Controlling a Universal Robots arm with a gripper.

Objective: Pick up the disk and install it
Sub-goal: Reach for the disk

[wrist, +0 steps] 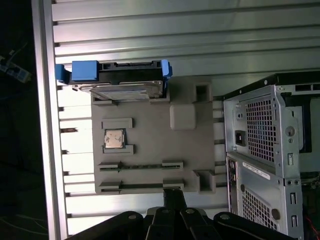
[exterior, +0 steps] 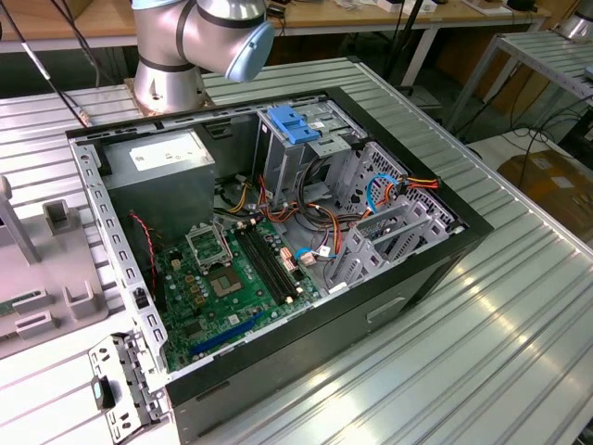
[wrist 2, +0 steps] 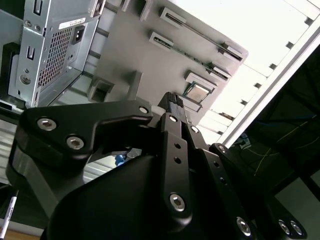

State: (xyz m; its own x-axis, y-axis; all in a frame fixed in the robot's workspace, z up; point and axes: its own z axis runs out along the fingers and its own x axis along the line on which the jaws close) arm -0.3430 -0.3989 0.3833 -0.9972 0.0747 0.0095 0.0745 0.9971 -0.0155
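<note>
The disk [wrist: 120, 82], a dark slab in a light-blue carrier, stands on its long edge in a slot along one edge of a grey fixture plate [wrist: 150, 140]; the plate lies on the ribbed metal worktop [wrist: 150, 30], just beside the rear panel of the computer case [wrist: 260, 140]; a processor chip [wrist: 114, 139] sits in a recess of the plate; in both wrist views the gripper [wrist: 172, 192] is pressed together and empty, hanging over the plate's opposite edge, well apart from the disk; in the exterior view the case [exterior: 417, 278] lies open, its motherboard [exterior: 222, 278] exposed.
</note>
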